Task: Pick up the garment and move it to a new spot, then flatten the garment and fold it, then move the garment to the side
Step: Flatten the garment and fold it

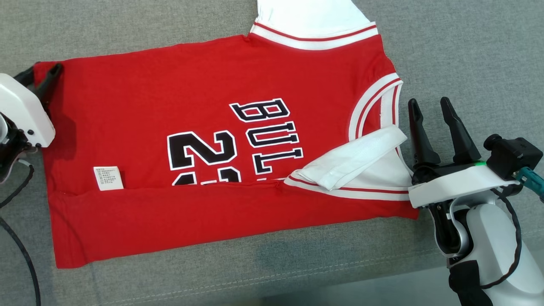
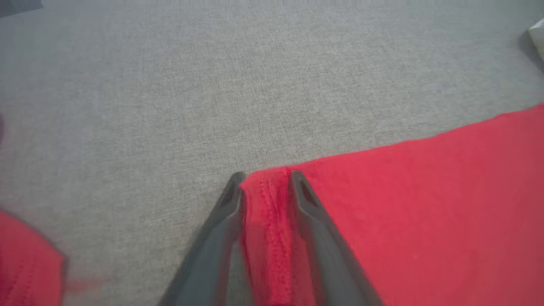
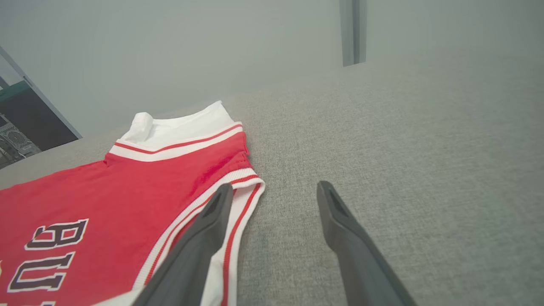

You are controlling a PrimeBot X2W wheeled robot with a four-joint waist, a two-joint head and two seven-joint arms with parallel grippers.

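The garment point(image 1: 170, 110), a red jersey with white trim and black lettering, lies spread sideways on the grey fabric surface point(image 1: 467, 51), hem toward the surface's left edge and neck toward its right. Its near long side is folded up over the body, covering the lower part of the number, and a small white label point(image 1: 108, 177) sits just above that fold (its print is too small for me to read). One white sleeve point(image 1: 357, 159) lies folded across the neck end; the other point(image 1: 310, 17) runs off toward the far edge.

My left gripper point(image 2: 267, 175) is at the garment's far-left corner. Its jaws stand about a third open with a raised ridge of the red hem between them, the cloth touching both fingers, so I have that corner pinched. The left wrist view is blurred, so the ridge looks like one doubled layer, though I can't be sure.

My right gripper point(image 1: 429, 102) is over bare grey fabric just beside the striped trim at the neck end. Its jaws are wide apart and hold nothing.
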